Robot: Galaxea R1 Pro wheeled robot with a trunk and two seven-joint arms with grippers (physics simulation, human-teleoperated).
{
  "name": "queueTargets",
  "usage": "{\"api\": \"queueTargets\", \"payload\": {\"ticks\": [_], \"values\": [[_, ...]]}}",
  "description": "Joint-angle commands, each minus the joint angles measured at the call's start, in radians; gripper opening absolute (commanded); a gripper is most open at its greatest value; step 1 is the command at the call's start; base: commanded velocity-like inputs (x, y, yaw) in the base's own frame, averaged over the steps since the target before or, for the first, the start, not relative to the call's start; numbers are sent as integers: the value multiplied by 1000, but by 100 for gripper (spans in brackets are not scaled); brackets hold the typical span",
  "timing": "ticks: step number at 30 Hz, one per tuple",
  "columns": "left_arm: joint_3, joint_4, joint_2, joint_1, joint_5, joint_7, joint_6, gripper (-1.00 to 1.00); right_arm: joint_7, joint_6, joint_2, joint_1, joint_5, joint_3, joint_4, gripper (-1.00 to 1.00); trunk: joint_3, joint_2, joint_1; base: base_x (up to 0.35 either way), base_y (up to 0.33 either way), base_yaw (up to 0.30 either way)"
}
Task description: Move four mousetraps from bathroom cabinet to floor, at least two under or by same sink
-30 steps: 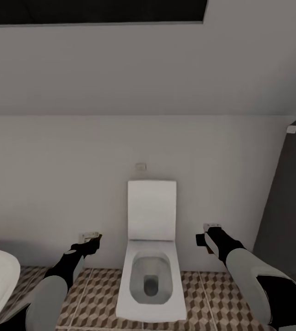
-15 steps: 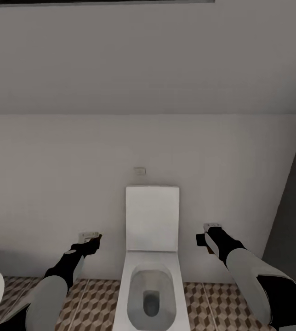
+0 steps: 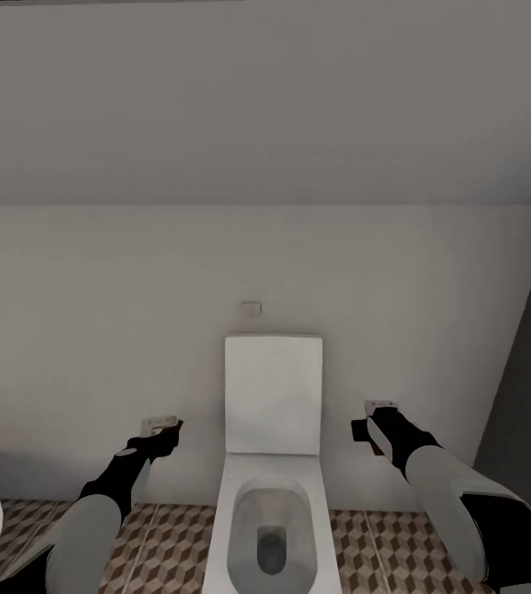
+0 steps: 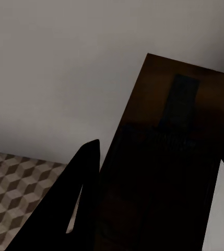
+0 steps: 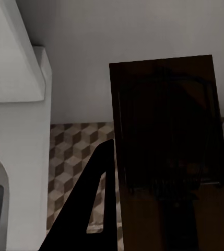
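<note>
Camera nearer toilet (image 3: 272,487); sink edge slipping off left. Tiled floor (image 3: 166,549) open either side. Left hand (image 3: 163,426) and right hand (image 3: 371,429) each clamped on mousetrap (image 4: 164,172), (image 5: 169,151).

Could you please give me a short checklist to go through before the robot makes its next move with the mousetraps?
1. Left hand holds a mousetrap: ok, a brown slab sits between its fingers in the left wrist view.
2. Right hand holds a mousetrap: ok, likewise in the right wrist view.
3. Bathroom floor within sight: ok, cube-pattern tiles show below both arms.
4. Sink located for placement: ok, its edge shows at the left.
5. Path ahead free: not ok, the toilet and the wall stand in front.
6. Other two mousetraps accounted for: cannot tell.
</note>
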Motion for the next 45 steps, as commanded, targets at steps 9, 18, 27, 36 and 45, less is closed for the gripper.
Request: {"api": "queueTargets", "payload": {"ticks": [9, 18, 27, 36, 45], "values": [[8, -3, -2, -1, -10, -5, 5, -100, 5, 5, 0, 0, 4, -6, -2, -100, -1, -1, 0, 0, 0, 0], [11, 2, -18, -1, -11, -5, 6, -100, 7, 7, -5, 0, 4, -7, -2, -100, -1, -1, 0, 0, 0, 0], [12, -7, -55, -1, -9, -5, 12, -100, 2, 5, -4, 0, 5, -5, -2, -100, -1, -1, 0, 0, 0, 0], [21, -8, -57, -1, 1, 27, 16, -100, 1, 5, -4, 0, 5, -5, -2, -100, -1, -1, 0, 0, 0, 0], [15, -16, -58, -1, 2, 78, 8, -100, 1, 6, -2, 0, 5, -5, -2, -100, -29, -64, 34, 0, 0, 0]]}}
